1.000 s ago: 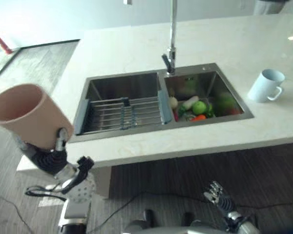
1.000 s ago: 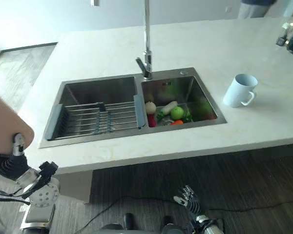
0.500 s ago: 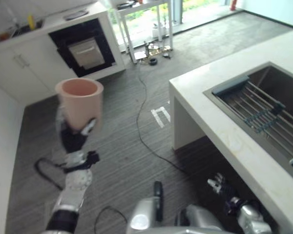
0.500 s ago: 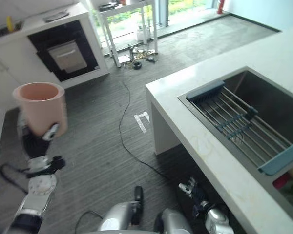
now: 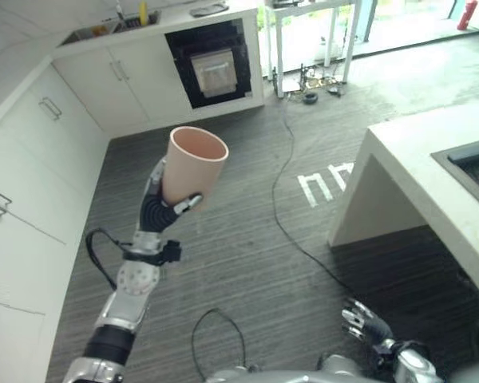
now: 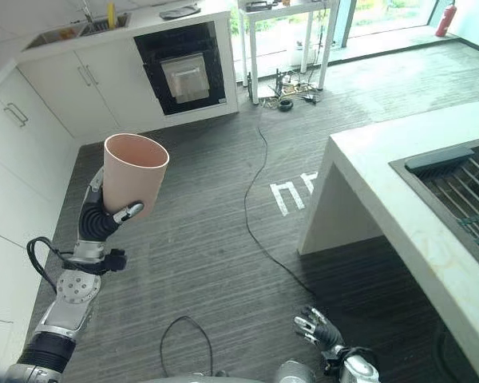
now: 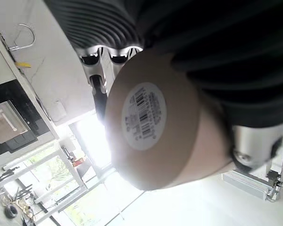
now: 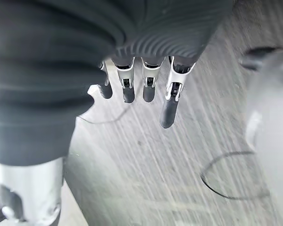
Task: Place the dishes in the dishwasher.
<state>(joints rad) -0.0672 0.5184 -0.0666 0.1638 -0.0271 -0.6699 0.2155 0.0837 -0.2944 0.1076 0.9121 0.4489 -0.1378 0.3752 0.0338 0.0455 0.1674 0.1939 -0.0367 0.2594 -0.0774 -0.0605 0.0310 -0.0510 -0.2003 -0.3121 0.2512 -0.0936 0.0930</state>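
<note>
Cup (image 5: 193, 163), pink and upright with its mouth up, is held clamped in the left robot hand (image 5: 161, 209) above the floor, the dark built-in appliance (image 5: 214, 65) lying well ahead, while the right robot hand (image 6: 319, 329) hangs low with fingers relaxed.

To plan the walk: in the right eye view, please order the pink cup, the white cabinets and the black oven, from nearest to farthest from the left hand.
1. Pink cup, held in the left hand.
2. White cabinets, along its left side.
3. Black oven, far ahead against the back wall.
</note>
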